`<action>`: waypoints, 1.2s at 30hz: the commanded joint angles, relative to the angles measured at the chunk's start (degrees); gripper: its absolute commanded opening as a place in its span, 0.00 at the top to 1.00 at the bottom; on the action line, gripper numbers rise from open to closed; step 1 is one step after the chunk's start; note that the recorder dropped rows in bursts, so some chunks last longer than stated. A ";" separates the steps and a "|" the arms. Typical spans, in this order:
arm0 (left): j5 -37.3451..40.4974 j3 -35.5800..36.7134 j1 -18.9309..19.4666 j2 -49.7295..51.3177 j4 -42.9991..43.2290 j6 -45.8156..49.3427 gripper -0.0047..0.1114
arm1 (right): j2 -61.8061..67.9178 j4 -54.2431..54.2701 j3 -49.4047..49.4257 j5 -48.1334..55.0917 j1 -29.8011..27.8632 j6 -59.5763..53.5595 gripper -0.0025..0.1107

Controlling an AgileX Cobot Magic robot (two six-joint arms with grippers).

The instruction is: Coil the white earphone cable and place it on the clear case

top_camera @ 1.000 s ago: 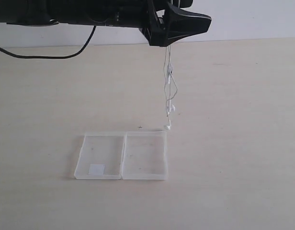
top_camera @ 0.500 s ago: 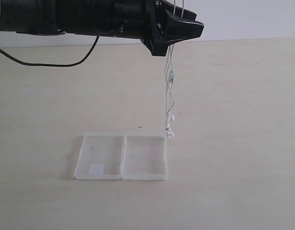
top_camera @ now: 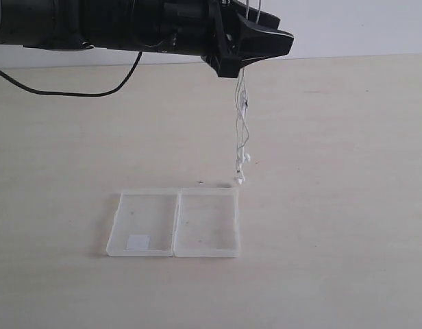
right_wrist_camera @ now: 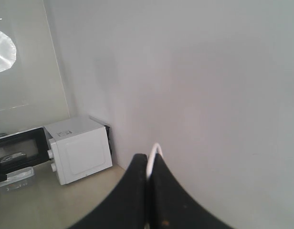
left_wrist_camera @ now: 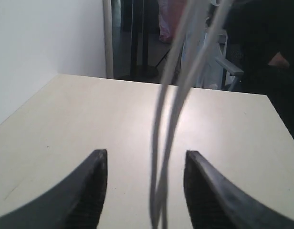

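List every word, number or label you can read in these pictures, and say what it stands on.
No text can be read.
The white patch in the clear case looks blank at this size.
The white microwave shows no legible marking.

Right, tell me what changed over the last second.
The left gripper sank slightly along the thin white earphone cable, whose strands now show above it; the hanging earbuds swung briefly forward and back. The flat clear plastic case stayed put, and the right gripper stayed shut on the cable.

The clear case (top_camera: 204, 225) lies open on the pale table (top_camera: 334, 205).
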 commanded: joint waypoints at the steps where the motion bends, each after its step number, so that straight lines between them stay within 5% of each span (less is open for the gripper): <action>1: 0.34 -0.22 -0.18 0.08 0.26 -1.30 0.53 | -0.16 0.24 -0.29 0.82 0.07 -0.10 0.98; 15: 0.34 -0.22 0.17 0.48 3.88 -2.88 0.54 | -0.17 0.24 -0.41 1.07 0.07 -0.10 0.98; 25: 0.24 -0.22 0.65 0.48 3.88 -3.10 0.96 | -0.17 0.24 -0.41 0.43 0.07 -0.10 0.98; 36: 5.72 -0.22 5.14 0.48 4.75 -7.69 0.96 | -3.44 0.24 -0.41 1.61 0.07 -0.10 0.98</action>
